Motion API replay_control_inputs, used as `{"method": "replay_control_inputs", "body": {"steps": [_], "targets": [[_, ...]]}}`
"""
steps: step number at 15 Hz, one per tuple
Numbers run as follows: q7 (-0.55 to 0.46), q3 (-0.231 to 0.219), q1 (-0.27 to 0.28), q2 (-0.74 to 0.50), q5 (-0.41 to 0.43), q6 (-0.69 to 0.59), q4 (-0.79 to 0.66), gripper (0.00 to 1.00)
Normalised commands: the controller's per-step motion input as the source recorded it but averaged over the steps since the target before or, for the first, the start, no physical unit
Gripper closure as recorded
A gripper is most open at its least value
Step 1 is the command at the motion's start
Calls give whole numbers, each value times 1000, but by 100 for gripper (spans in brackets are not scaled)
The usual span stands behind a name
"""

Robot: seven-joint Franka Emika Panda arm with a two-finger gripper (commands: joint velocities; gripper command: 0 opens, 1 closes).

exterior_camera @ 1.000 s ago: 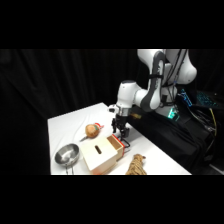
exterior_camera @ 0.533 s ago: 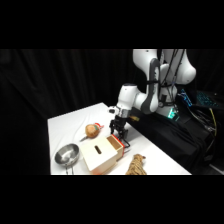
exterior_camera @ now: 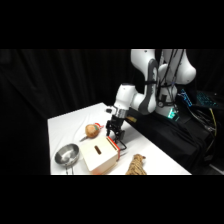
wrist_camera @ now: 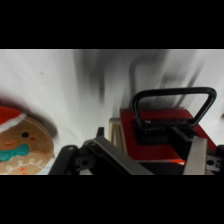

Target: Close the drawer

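So the white table (exterior_camera: 65, 125) sat against black curtains. Light wooden box (exterior_camera: 98, 155) had its red-fronted drawer (wrist_camera: 165, 135), black wire loop handle (wrist_camera: 172, 95), right under the black gripper (exterior_camera: 116, 134); couldn't tell its grip. Round metal bowl (exterior_camera: 66, 154) nearby.

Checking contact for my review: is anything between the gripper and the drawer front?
Nothing: in the wrist view the gripper is right at the drawer, no object between, below its black loop handle.

I'm working in a robotics lab — black curtains (exterior_camera: 60, 80) ring the white table (exterior_camera: 65, 125), cabled electronics (exterior_camera: 200, 107) beside the arm's base.
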Motion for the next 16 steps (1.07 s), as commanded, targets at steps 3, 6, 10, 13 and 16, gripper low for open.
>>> {"method": "replay_control_inputs", "body": {"steps": [3, 6, 10, 13, 16], "targets": [[133, -84, 128, 226, -78, -51, 413, 0], [102, -51, 73, 237, -70, -78, 359, 0], [59, -64, 59, -78, -38, -236, 93, 0], [19, -47, 41, -439, 6, -368, -156, 0], [-34, -43, 76, -629, 96, -552, -204, 0]]}}
